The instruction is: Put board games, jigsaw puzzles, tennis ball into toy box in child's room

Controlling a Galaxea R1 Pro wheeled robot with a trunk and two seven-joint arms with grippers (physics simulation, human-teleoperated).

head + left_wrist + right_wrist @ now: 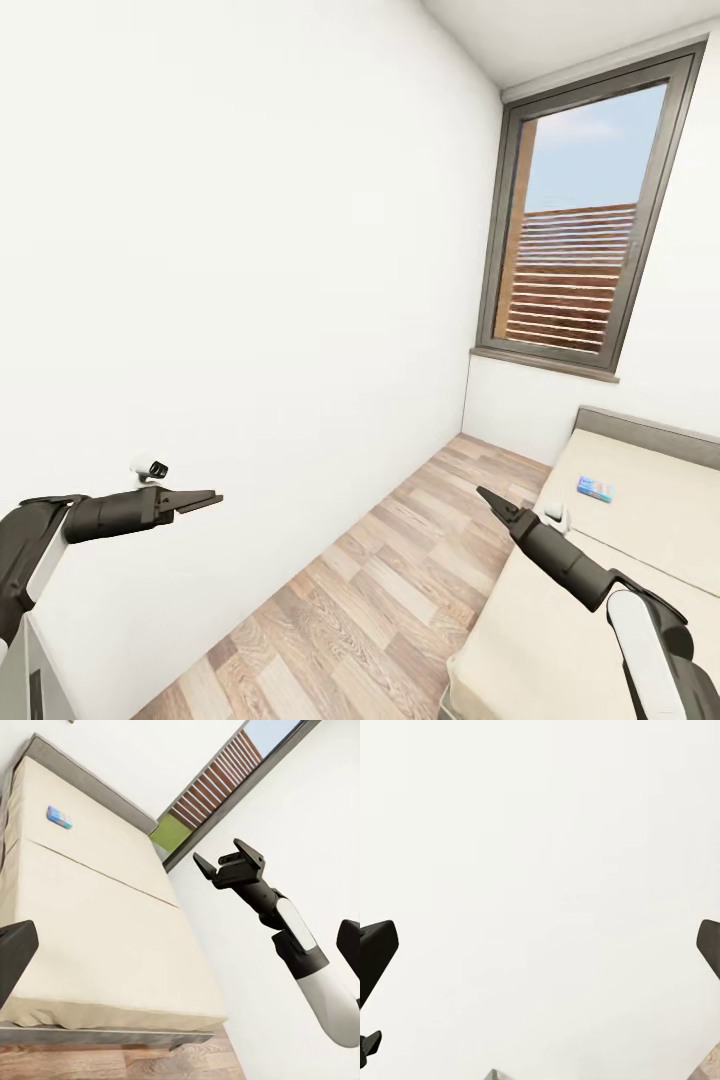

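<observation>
Approaching the bed [640, 500] looks like the step in hand; next the base must close in so an arm can reach the small blue board game [595, 488] lying on the mattress. Left gripper [205, 498] and right gripper [229, 862] both hang spread and empty. Other toys are unseen.

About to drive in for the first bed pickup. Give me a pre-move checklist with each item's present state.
1. Board game located: ok. A small blue board game lies flat on the bed, near the headboard.
2. Second bed game located: not ok, just one is in view.
3. Left gripper free: ok, nothing between its fingers.
4. Right gripper free: ok, jaws apart and empty.
5. Approach path: ok, the wood floor runs bare beside the bed.
6. Toy box and table located: cannot tell from here.
</observation>
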